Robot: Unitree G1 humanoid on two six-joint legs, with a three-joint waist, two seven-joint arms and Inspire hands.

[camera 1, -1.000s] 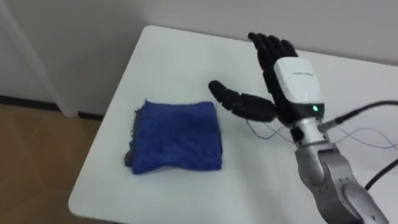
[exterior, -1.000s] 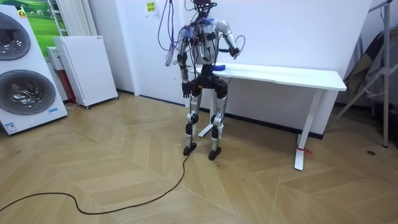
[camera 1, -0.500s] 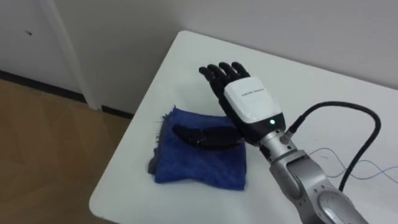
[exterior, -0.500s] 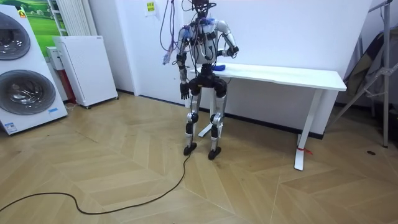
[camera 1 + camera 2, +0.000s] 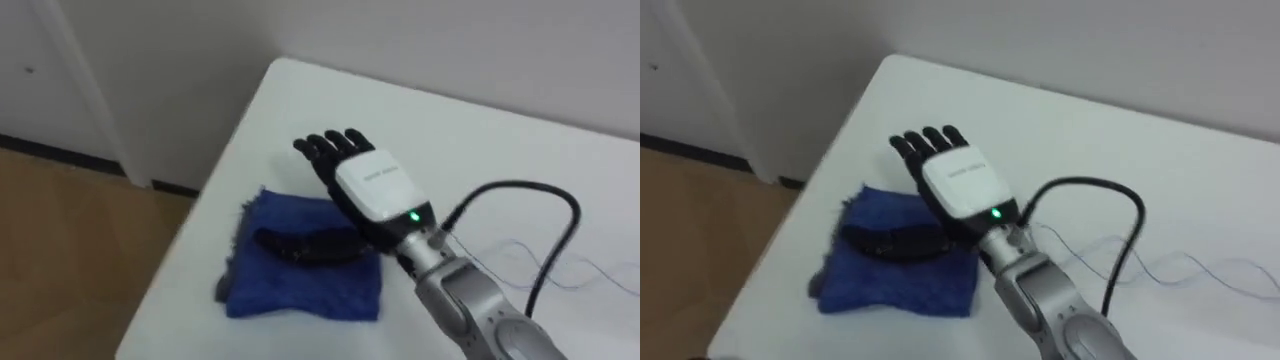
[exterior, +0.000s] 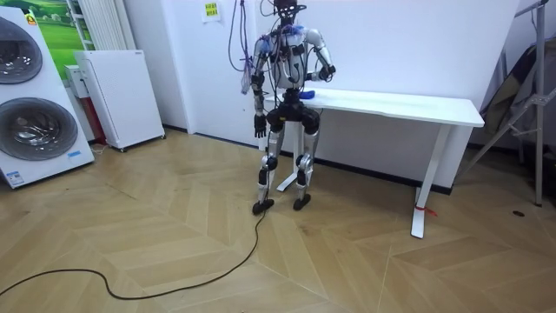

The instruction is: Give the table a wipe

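Left eye view gives you the right hand [image 5: 370, 190] spread flat, palm down, over the far part of the blue cloth [image 5: 300, 288]. The cloth lies folded on the white table [image 5: 500, 130], close to its end edge and near 1 corner. The fingers are straight and reach past the cloth's far edge above bare tabletop, while the thumb lies across the cloth's middle. Nothing curls round the fabric, so read the hand as released and flat, not grasping. That pose suits wiping: a flat palm spreads the pressure and should drag the cloth along rather than bunch it. You cannot tell from these pictures whether the palm truly bears down or sits just above the cloth, so judge contact before you sweep. The tabletop looks smooth, with thin blue wavy lines to the right of the hand, and the cloth should slide easily. With the edge so near, a stroke toward the robot's left could push the cloth off, so a sweep toward the table's long open side looks safer. The room view puts the robot upright at the table's end nearer the view's left, on a wood floor [image 6: 174, 252], its left hand [image 6: 258, 129] hanging at its side. A washing machine [image 6: 30, 104] and a low white cabinet [image 6: 122, 96] stand side by side, at that view's left.
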